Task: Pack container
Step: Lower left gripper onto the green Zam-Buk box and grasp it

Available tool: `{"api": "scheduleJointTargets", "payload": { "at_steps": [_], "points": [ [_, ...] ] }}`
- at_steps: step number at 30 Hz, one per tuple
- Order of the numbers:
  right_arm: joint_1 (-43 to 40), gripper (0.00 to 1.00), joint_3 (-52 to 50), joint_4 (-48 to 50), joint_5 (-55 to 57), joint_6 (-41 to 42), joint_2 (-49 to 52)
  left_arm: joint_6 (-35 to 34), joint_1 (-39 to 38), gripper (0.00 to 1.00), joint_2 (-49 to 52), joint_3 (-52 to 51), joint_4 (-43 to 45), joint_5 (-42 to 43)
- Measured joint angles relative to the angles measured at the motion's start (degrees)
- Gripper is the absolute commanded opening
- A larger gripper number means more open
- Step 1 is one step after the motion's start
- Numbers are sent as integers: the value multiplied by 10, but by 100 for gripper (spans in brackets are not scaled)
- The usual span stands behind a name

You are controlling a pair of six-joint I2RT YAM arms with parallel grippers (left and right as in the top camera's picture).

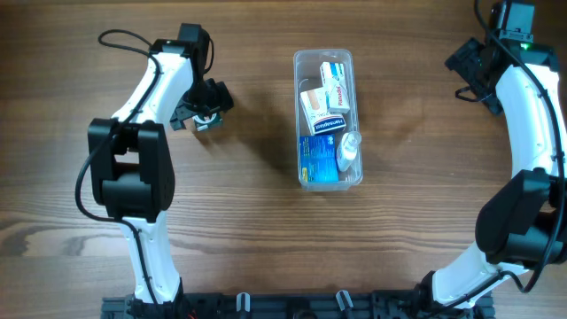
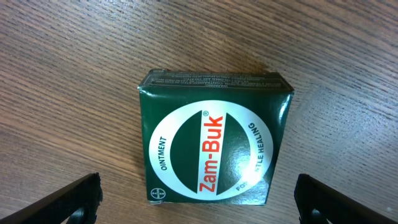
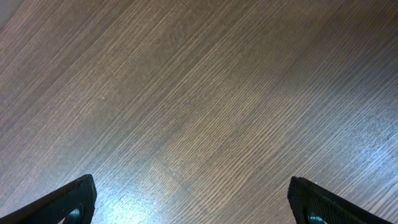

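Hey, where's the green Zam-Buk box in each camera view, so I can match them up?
Overhead: not discernible; it is probably hidden under the left gripper, left of the container.
Left wrist: the Zam-Buk box is centre frame, on the table between the open fingers.
Right wrist: not in it.
Shared landmark: the wood-grain table.

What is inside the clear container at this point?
The container holds several small white boxes, a blue box and a small white bottle. Anything beneath them is covered.
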Motion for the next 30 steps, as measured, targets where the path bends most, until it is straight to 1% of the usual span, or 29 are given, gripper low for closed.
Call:
{"api": "scheduleJointTargets", "payload": {
  "at_steps": [7,30],
  "points": [
    [0,100,0,0,0,0,0,0,0,100,0,0,15,0],
    [0,100,0,0,0,0,0,0,0,100,20,0,23,2]
  ]
}}
